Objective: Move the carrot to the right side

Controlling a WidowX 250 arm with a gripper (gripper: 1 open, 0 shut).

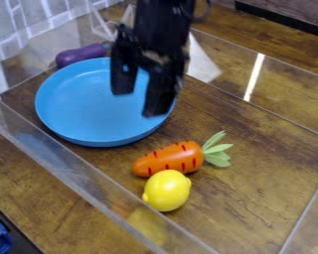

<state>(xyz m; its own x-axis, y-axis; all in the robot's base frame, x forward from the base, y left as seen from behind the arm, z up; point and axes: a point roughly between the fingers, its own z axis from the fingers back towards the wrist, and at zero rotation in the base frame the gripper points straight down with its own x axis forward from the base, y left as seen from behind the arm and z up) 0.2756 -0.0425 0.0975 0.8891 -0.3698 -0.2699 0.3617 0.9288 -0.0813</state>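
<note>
Gripper (143,87) hangs over the blue plate (69,109), fingers (161,91) spread wide, holding nothing, clear of the carrot (171,159) just beside the plate.

There was 1 carrot (173,159), 1 lemon (167,190), 1 blue plate (69,114), 1 purple eggplant (79,55) and 1 gripper (142,87).

A blue plate (69,124) sits on the wooden table (254,189), a lemon (166,190) nearby (eggplant (79,55) behind the plate).
</note>
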